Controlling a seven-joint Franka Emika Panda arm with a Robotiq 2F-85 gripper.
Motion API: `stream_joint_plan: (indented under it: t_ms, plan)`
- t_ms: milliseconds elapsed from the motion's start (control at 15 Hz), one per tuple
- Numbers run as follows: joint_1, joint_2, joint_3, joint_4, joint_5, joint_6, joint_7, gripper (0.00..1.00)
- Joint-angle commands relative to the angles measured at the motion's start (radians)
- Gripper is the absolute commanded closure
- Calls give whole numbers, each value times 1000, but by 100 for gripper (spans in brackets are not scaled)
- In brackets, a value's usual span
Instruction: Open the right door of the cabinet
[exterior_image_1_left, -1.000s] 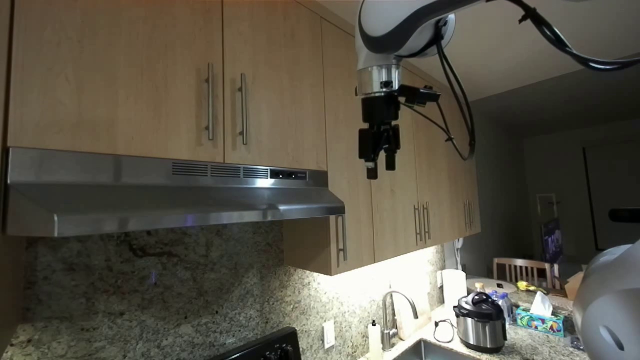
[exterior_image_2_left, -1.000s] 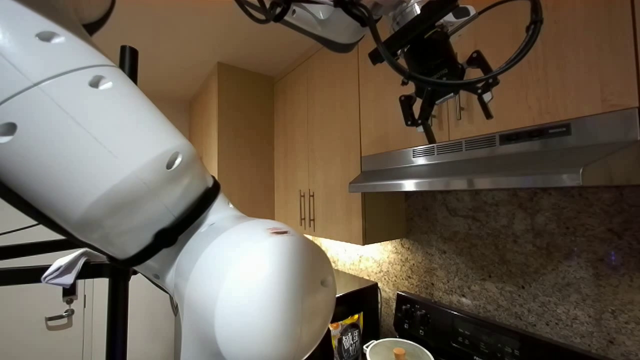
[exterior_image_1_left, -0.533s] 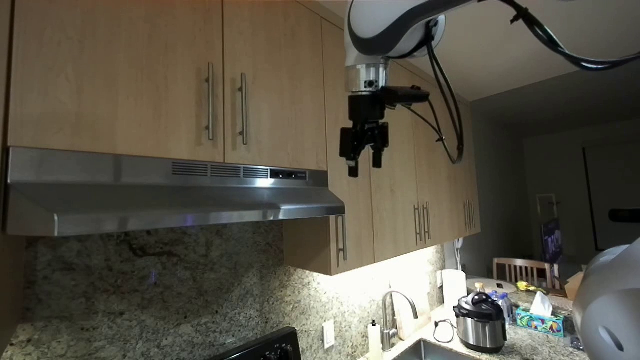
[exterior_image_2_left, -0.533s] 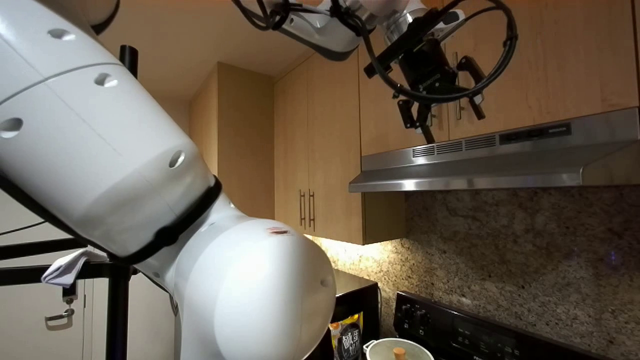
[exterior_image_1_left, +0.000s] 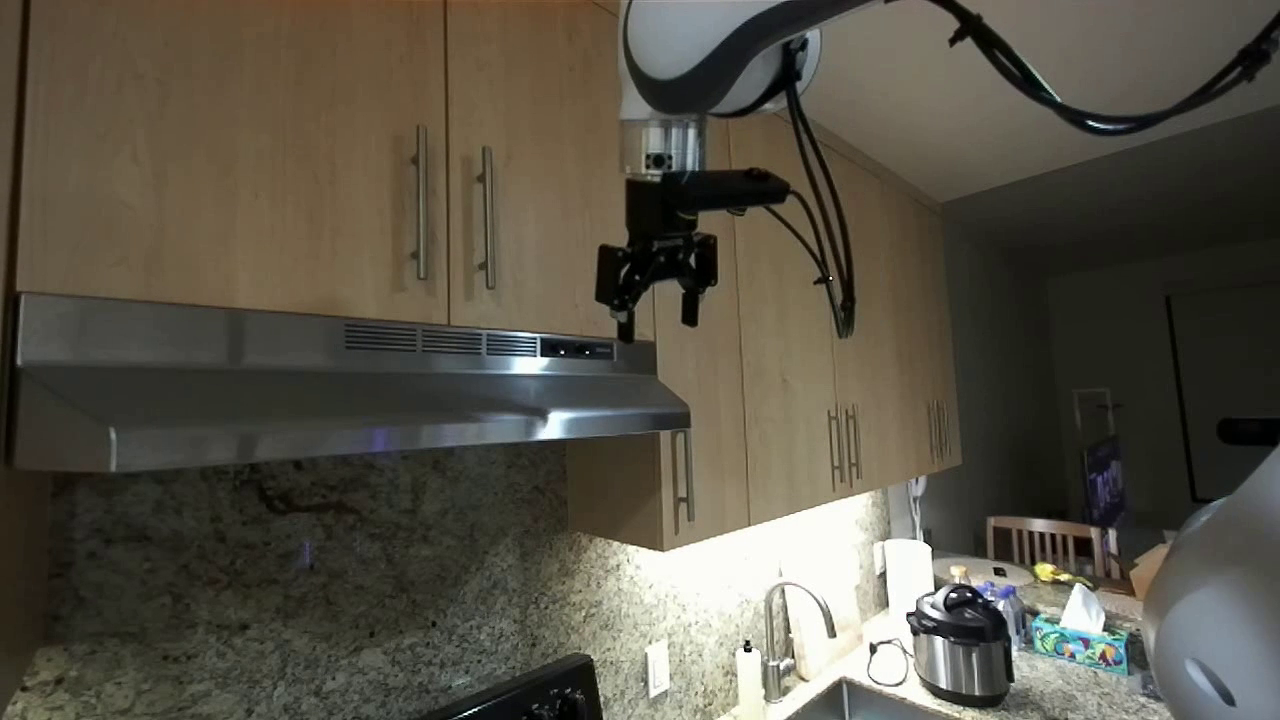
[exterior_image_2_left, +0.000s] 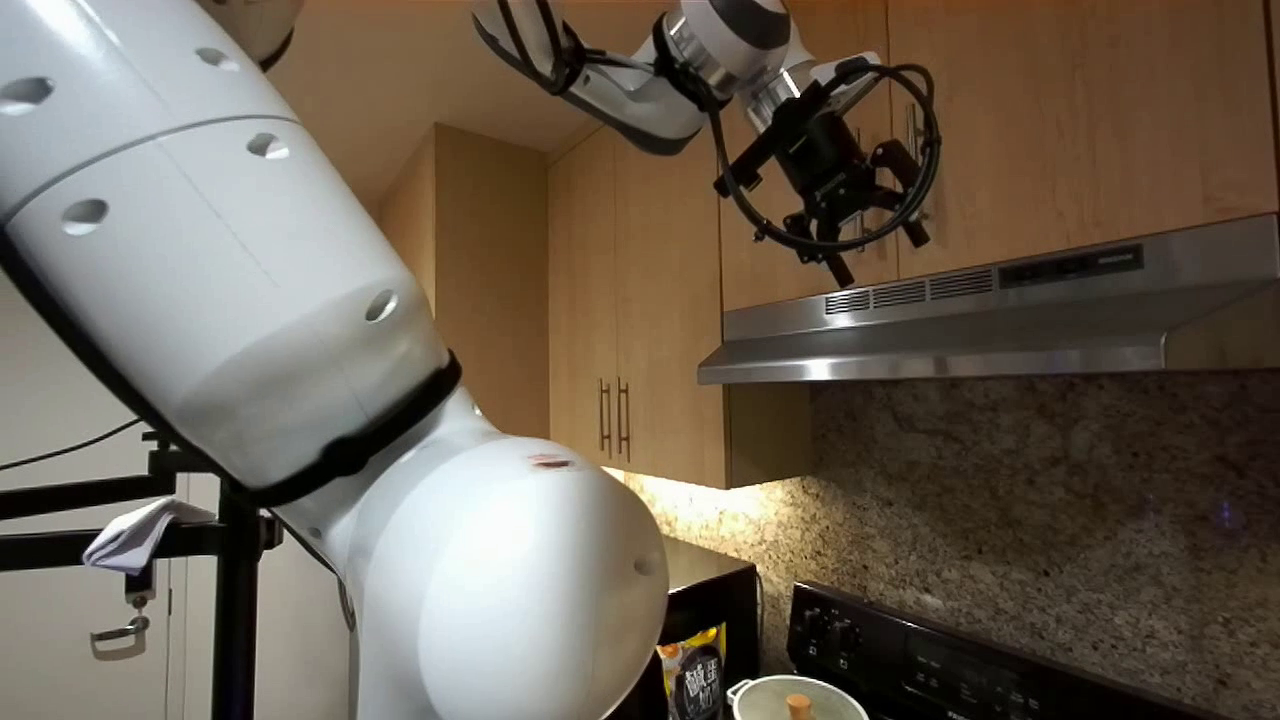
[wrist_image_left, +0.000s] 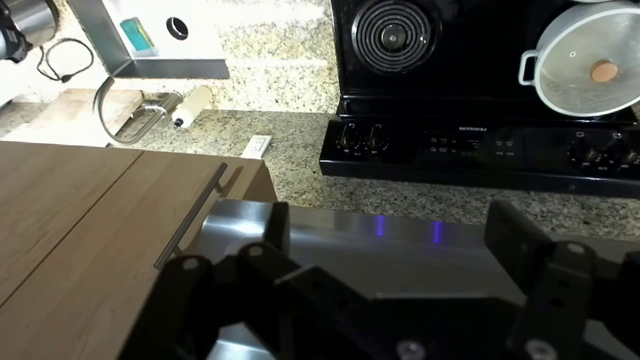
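My gripper (exterior_image_1_left: 658, 318) points down, jaws released, my 2 fingers (wrist_image_left: 277, 226) well apart. In an exterior view I overlap the right edge of the right door (exterior_image_1_left: 555, 150), near its bottom corner. That door sits closed on the cabinet (exterior_image_1_left: 310, 150), above the range hood (exterior_image_1_left: 330, 400), its bar handle (exterior_image_1_left: 488, 218) near its left edge.

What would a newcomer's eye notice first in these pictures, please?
Probably the big white robot arm, filling much of the left half in an exterior view. Next, the black end effector, hanging open in front of the light-wood cabinet. Below that cabinet, the steel range hood shines.
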Motion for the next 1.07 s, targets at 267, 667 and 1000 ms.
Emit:
stream_joint_plan:
  t_ms: [267, 667, 1000]
  plan:
    - [6, 54, 0, 45, -2, -10, 6, 0]
    - [2, 67, 40, 58, -43, 64, 35, 0]
    - [-18, 139, 98, 151, -95, 63, 93, 0]
